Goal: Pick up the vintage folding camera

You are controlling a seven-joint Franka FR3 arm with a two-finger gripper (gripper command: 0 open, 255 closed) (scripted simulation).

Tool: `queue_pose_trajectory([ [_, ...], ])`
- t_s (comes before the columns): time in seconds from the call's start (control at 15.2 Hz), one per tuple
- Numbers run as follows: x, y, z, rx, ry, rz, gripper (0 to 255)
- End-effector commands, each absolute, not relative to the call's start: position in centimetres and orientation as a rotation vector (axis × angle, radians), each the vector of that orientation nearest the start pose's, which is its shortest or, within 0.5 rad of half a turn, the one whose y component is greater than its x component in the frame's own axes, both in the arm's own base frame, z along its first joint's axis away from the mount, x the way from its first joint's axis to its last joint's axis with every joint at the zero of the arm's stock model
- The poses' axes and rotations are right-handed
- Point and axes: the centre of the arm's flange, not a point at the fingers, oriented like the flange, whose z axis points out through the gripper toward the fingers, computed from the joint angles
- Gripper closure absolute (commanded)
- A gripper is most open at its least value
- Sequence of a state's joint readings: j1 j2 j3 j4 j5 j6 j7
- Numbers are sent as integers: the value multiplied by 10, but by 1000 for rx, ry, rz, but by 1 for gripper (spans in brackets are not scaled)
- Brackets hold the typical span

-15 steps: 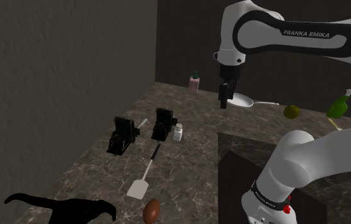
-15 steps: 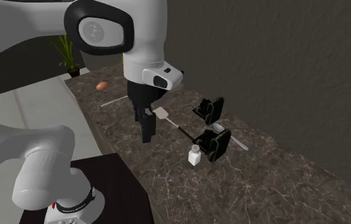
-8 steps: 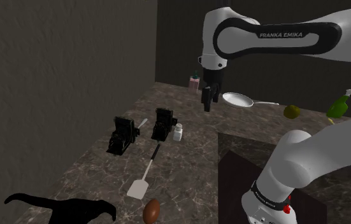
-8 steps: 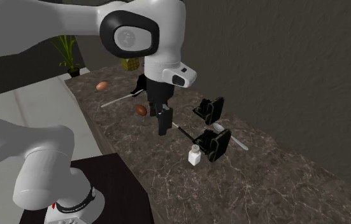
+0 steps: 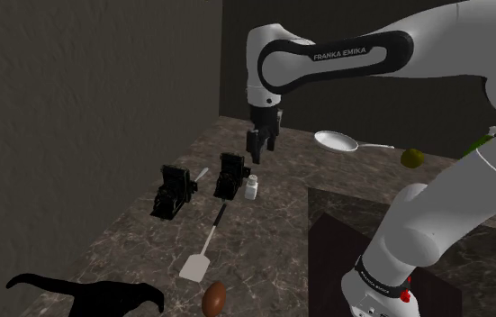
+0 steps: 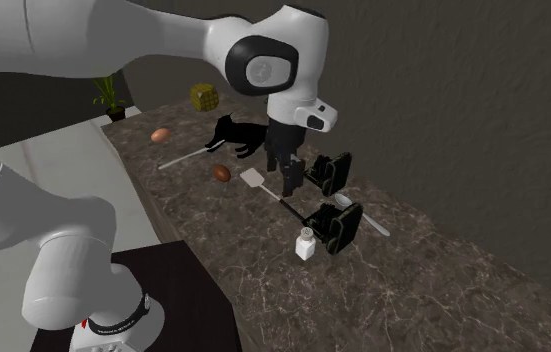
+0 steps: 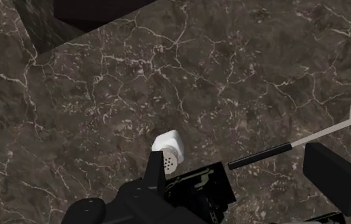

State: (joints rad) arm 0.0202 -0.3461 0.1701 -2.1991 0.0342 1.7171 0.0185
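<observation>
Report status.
Gripper airborne above the counter. Folding camera untouched, a twin camera beside it. White shaker and spatula crowd the first.

A dark brown, white-veined marble worktop (image 5: 264, 234) runs along a rough grey wall (image 5: 84, 90) on the shoulder view's left and meets a darker wall (image 5: 390, 117) at the far end, all dimly lit.
</observation>
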Motion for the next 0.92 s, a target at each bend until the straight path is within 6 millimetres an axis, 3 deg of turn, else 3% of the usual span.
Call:
queue_pose_trajectory([
  [0.0, 450, 105, 503, -3156, -239, 213, 0],
  [0.86, 580, 197, 454, -3117, -247, 186, 0],
])
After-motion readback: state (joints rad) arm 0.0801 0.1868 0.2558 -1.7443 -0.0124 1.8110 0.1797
